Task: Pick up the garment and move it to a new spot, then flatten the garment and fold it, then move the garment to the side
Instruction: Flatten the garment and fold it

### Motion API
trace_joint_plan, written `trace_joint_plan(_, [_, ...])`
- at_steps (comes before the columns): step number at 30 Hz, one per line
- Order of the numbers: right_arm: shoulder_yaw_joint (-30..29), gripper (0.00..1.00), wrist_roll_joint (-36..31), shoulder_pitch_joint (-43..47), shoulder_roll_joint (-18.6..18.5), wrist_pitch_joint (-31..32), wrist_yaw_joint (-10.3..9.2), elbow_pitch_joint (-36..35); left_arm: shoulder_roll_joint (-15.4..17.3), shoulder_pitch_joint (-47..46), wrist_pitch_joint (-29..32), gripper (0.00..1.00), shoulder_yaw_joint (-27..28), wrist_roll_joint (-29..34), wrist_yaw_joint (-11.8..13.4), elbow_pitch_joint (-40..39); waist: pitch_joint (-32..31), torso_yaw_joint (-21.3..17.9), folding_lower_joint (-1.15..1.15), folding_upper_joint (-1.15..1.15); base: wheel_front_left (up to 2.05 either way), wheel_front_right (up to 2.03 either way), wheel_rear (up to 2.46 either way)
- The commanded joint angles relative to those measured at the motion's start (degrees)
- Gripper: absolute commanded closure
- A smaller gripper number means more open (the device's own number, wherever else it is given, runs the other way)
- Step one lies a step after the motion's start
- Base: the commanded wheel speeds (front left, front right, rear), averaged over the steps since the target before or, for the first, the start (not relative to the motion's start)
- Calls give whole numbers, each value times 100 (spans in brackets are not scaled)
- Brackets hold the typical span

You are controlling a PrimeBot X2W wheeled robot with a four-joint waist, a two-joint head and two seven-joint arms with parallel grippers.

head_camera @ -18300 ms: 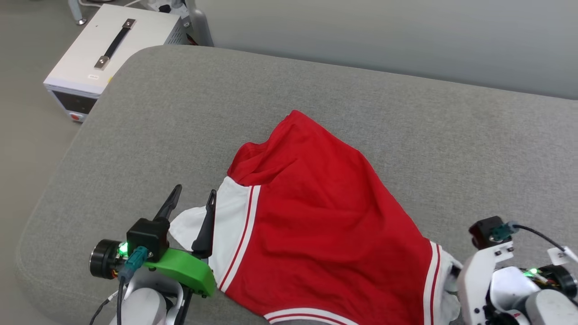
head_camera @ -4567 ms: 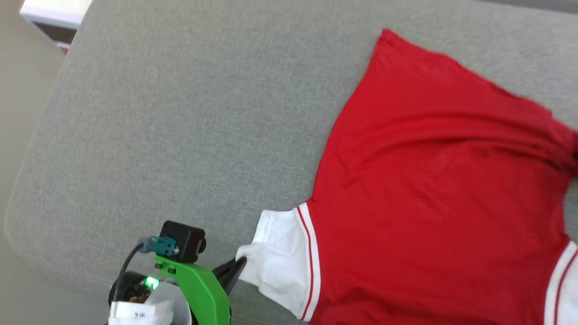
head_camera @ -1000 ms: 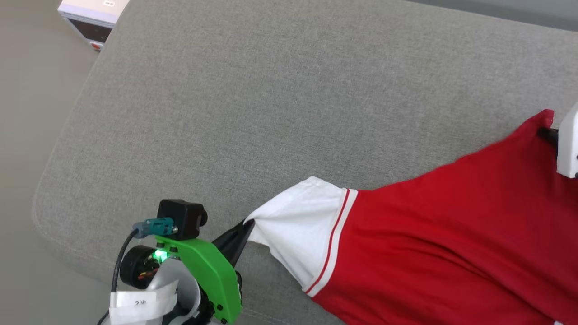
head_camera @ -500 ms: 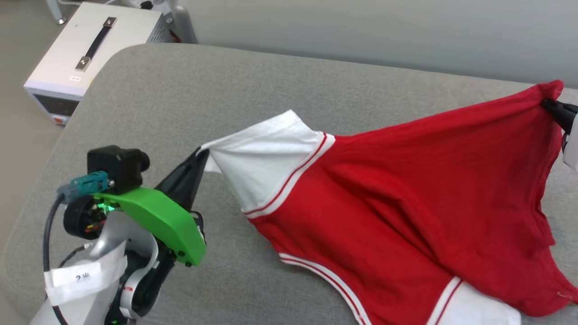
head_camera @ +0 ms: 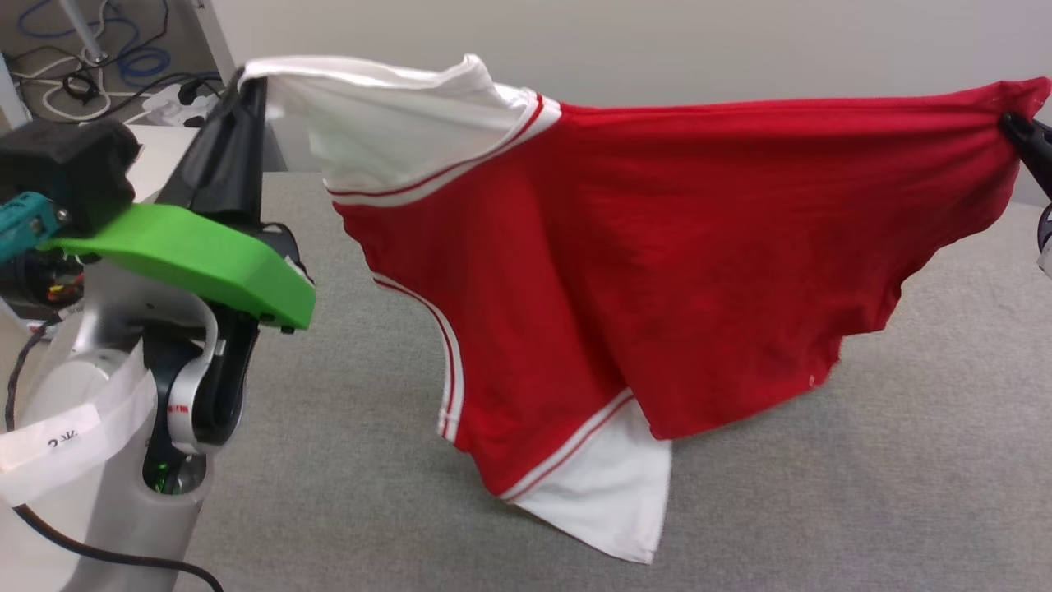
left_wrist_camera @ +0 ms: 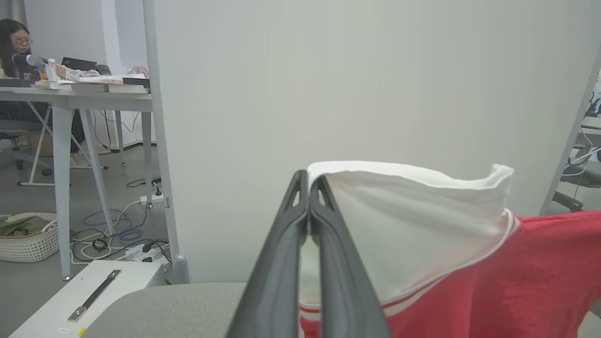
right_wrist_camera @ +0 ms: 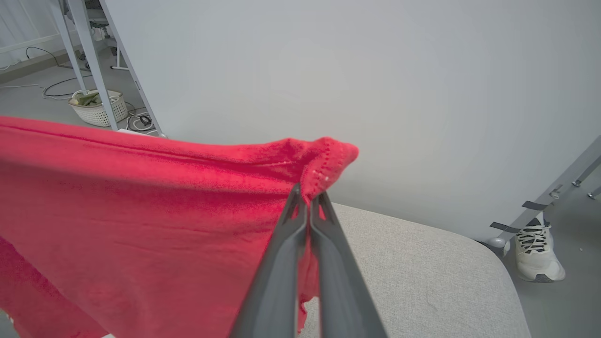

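Red garment (head_camera: 657, 247) is hanging stretched, left gripper (head_camera: 244, 78) clamping its white sleeve (head_camera: 386, 115), right gripper (head_camera: 1009, 125) clamping a red corner (right_wrist_camera: 328, 155); pulling harder is risking thin fabric slipping free.

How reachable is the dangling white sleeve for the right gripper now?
Probably not: the right gripper is shut on a red corner of the garment, and the sleeve hangs low mid-span. Nothing blocks it, but it would have to let go.
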Motion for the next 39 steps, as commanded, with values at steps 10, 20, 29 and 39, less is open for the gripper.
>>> trace_joint_plan(10, [-507, 100, -278, 116, 360, 1, -4, -650, 167, -1067, -554, 100, -46, 895, 25, 133, -212, -376, 0, 0, 0, 0, 0])
trace_joint_plan(20, [-858, 100, -460, 6, 502, -200, -4, -963, 667, -1655, -306, 100, -303, 1289, -391, 276, 281, -418, 0, 0, 0, 0, 0])
trace_joint_plan(29, [-869, 100, -674, -695, 290, -397, -4, -982, 1210, -2593, -24, 100, -281, 1378, -968, 450, 1235, -389, 0, 0, 0, 0, 0])
trace_joint_plan(39, [-217, 100, -892, -2582, 180, -973, -4, -41, 1509, -4498, 68, 100, -348, 1482, -1780, 1574, 2509, -527, 0, 0, 0, 0, 0])
